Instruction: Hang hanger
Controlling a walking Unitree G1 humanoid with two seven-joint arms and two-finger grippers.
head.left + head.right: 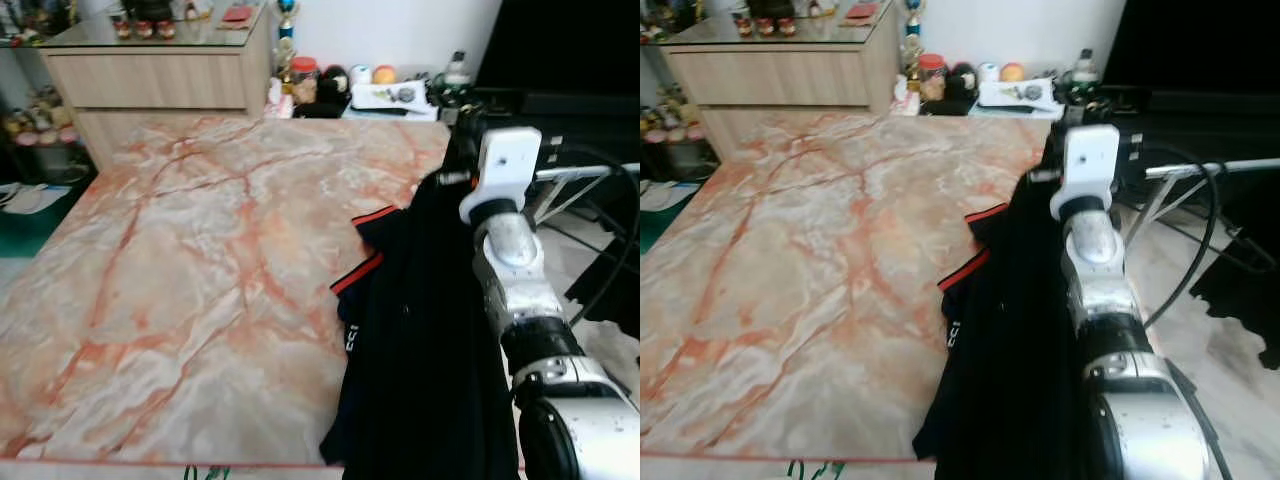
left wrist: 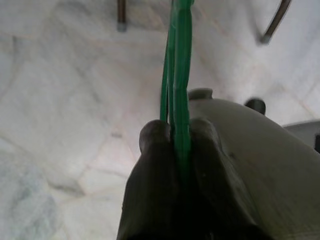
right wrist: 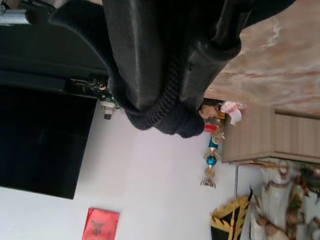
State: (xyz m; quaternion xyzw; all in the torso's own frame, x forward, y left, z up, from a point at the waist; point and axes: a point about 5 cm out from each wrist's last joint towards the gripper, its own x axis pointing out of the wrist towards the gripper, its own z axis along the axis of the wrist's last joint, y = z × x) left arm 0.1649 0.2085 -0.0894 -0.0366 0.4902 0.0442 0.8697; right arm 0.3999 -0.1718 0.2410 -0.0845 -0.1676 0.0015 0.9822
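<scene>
Marble with orange veins covers the wide counter, and a wooden cabinet stands behind its far edge. At the counter's right edge the right end effector is closed on a black shirt that hangs down. The left end effector pinches a green hanger above the pale floor.

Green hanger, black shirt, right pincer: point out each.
green hanger [image 2: 181, 75], left wrist view, on its thin stem above the fingers.
black shirt [image 1: 420, 330], left eye view, mid body.
right pincer [image 3: 167, 107], right wrist view, between fingertips, on gripped cloth.
</scene>
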